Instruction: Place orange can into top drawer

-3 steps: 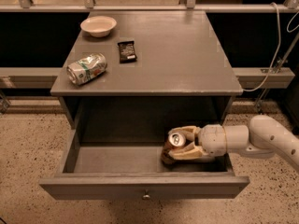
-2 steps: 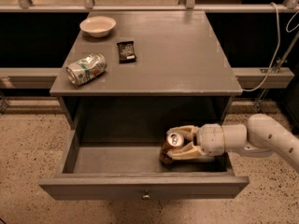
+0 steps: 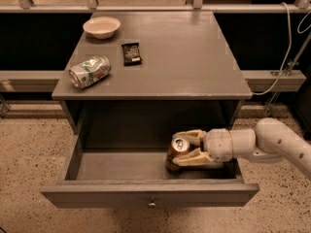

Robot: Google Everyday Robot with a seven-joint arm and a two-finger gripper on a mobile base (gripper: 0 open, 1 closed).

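Note:
The top drawer (image 3: 116, 166) of the grey cabinet is pulled open toward me, its front panel with a small knob (image 3: 152, 204) at the bottom. The orange can (image 3: 175, 153), copper-brown with a silver top, stands tilted on the drawer floor at the right. My gripper (image 3: 183, 150) reaches in from the right, inside the drawer. Its pale fingers (image 3: 190, 158) lie on either side of the can and are opening.
On the cabinet top (image 3: 194, 57) lie a crushed silver-and-green can (image 3: 90, 72) at the left, a dark snack packet (image 3: 131, 53) and a white bowl (image 3: 101, 27) at the back. A white cable (image 3: 286, 47) hangs at the right. Speckled floor surrounds the cabinet.
My gripper has begun to open around the orange can inside the drawer. Nothing else has moved.

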